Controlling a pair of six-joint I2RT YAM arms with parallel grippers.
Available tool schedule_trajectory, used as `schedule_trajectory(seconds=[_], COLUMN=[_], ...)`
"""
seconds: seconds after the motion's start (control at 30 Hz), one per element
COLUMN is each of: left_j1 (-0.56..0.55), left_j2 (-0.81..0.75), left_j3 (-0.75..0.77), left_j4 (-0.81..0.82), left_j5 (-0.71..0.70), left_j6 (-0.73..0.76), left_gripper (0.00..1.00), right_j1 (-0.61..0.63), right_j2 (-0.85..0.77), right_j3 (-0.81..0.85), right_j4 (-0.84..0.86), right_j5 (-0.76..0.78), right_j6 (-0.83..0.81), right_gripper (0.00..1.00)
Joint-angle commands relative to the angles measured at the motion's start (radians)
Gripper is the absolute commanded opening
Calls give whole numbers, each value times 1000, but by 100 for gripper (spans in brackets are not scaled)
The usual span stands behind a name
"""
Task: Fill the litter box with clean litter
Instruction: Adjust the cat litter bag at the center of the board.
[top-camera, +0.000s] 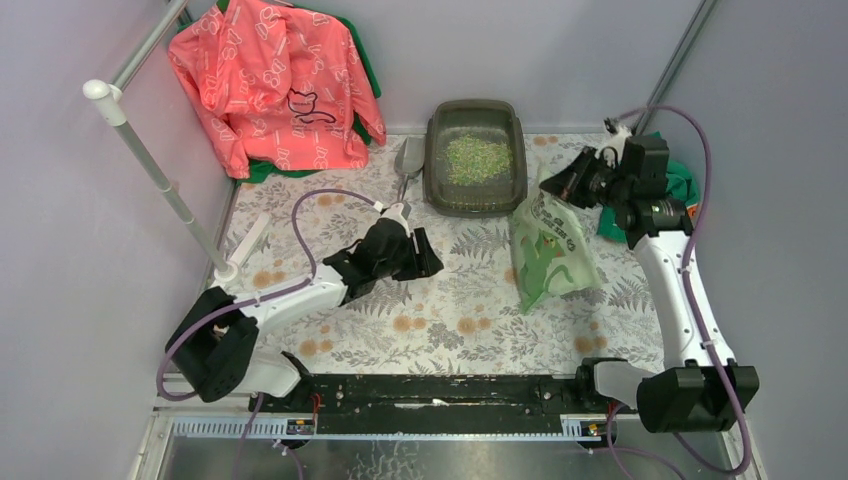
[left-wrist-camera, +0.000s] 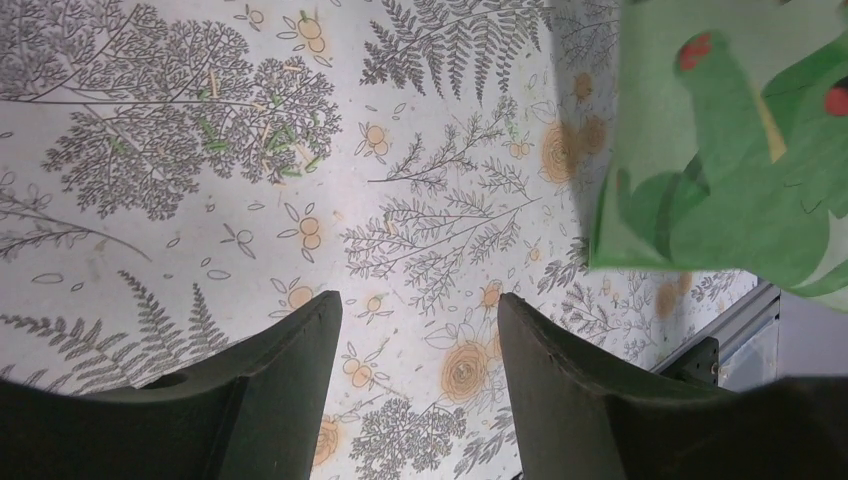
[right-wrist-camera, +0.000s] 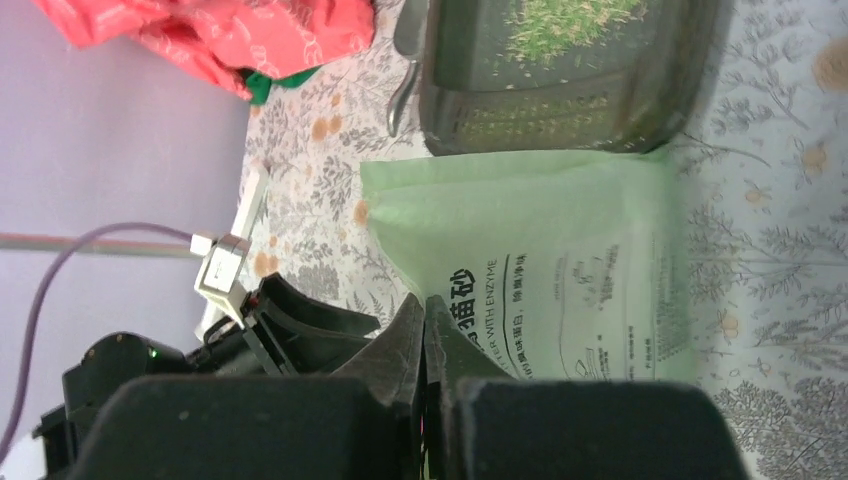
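"How far along is the filling?"

"Partway, I'd say. Near the table's (top-camera: 450, 330) centre the left gripper (left-wrist-camera: 418, 300) hangs spread and empty. At two o'clock the right gripper (right-wrist-camera: 425, 310) looks clamped on the bag's (top-camera: 550, 250) edge, though that grip is hard to see."

"And the litter box (top-camera: 432, 160)?"

"At twelve o'clock, its long axis running twelve to six. Litter (top-camera: 478, 158) covers only its middle, with bare floor around it, so more pouring is left."

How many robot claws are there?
2. The left gripper hovers open over the flowery tablecloth. The right gripper pinches the green litter bag beside the litter box.
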Motion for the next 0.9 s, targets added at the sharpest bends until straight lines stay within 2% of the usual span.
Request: schedule_trajectory(seconds=[0.0, 0.1, 0.23, 0.43, 0.53, 0.7, 0.87], left_j1=[4, 4, 2, -27, -36, -37, -36], left_j2=[-55, -84, -119, -145, -167, -263, -363], left_j3=[-19, -27, -45, -90, -120, -168, -193], left_j4=[-67, -78, -77, -51, -47, -64, -101], left_j5=[-34, -33, -25, -22, -32, -88, -172], left_j6=[11, 8, -4, -34, -41, -34, 35], left_gripper=[67, 67, 67, 66, 66, 66, 67], right_j1=[142, 263, 445, 689, 795, 865, 870], right_j2=[23, 75, 157, 253, 318, 344, 288], right_j3=[235, 361, 434, 319, 328, 342, 324], right_j4=[-123, -217, -270, -123, -115, -119, -169], right_j5=[84, 183, 293, 411, 452, 426, 461], right_j6=[-94, -130, -151, -94, -99, -125, -173], right_gripper=[0, 0, 0, 0, 0, 0, 0])
